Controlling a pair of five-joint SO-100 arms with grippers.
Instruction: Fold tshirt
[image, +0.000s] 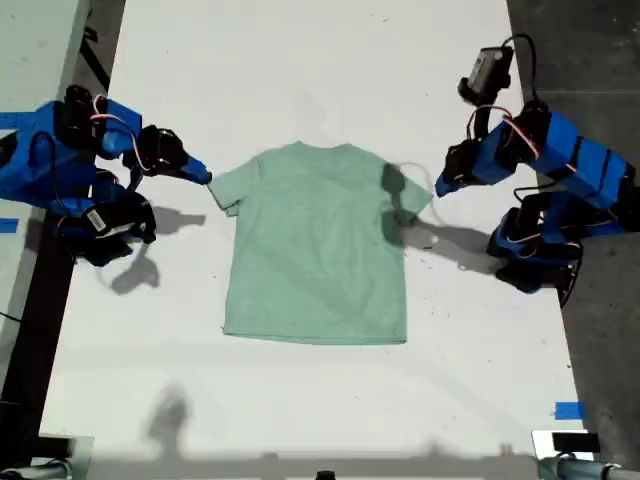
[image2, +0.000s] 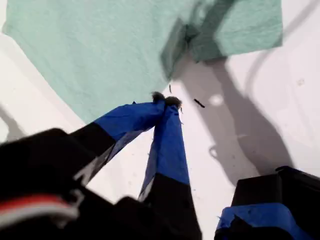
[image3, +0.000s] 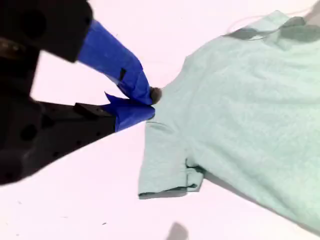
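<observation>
The mint-green tshirt (image: 315, 250) lies flat and spread out on the white table (image: 300, 60), collar toward the far edge. My first gripper (image: 438, 188) is on the arm at the exterior view's right. It is shut (image2: 165, 102) and hovers just off the sleeve (image2: 235, 30) on that side, throwing a shadow onto it, with nothing held. My second gripper (image: 206, 177), on the arm at the exterior view's left, is shut (image3: 150, 102). Its tips sit right at the edge of the other sleeve (image3: 165, 165), and no cloth shows between them.
Both arm bases stand on the table, one (image: 100, 225) at the exterior view's left and one (image: 535, 255) at its right. A blue tape mark (image: 568, 410) and a small device (image: 565, 442) lie near the front right corner of the exterior view. Dark floor (image: 600, 60) borders the table.
</observation>
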